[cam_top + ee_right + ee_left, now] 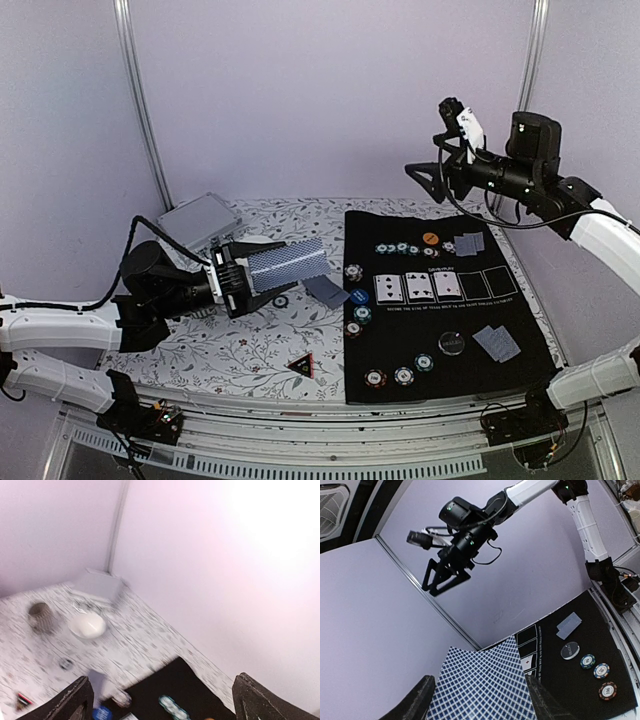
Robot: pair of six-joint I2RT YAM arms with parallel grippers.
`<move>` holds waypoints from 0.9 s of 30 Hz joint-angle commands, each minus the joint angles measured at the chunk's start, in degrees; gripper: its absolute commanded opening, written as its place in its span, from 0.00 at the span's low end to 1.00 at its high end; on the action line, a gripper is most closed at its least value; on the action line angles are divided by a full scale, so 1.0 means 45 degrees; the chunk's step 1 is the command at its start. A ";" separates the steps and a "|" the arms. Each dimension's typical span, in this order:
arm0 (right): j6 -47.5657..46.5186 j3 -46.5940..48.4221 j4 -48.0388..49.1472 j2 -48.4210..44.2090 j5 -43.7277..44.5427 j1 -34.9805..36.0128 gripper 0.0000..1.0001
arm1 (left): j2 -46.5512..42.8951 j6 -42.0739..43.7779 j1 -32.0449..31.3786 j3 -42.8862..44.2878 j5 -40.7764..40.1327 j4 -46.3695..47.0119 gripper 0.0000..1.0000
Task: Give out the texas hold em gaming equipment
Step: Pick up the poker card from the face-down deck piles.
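On the left, the deck of playing cards [290, 263] is being clasped by the left gripper [481, 701] above the flowered tablecloth [250, 350]. Its fingers are parted only to the deck's width and are pressing both edges. Dealing is judged to be the step in hand. The deck should be presented level and steady, so that a single card is drawn toward the empty slots [485, 284] on the black mat [450, 370]. On the right, the right gripper [424, 182] is being held high, spread wide and grasping nothing.
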 commanded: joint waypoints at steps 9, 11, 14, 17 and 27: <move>0.5652 0.4088 -0.2623 0.4422 -0.6011 0.4438 0.99 | -0.0104 0.0179 -0.0173 0.0071 -0.0097 0.0330 0.57; 0.5637 0.4562 -0.3101 0.5014 -0.6155 0.4652 0.98 | -0.0109 0.0179 -0.0173 0.0071 -0.0091 0.0334 0.57; 0.5799 0.4793 -0.3272 0.5444 -0.6140 0.4760 0.97 | -0.0129 0.0199 -0.0192 0.0053 -0.0107 0.0329 0.57; 0.5857 0.4780 -0.3057 0.5696 -0.6054 0.4913 0.95 | -0.0097 0.0199 -0.0192 0.0052 -0.0079 0.0329 0.57; 0.5259 0.4694 -0.3676 0.5461 -0.5751 0.4931 0.69 | -0.0129 0.0238 -0.0192 0.0053 -0.0115 0.0330 0.57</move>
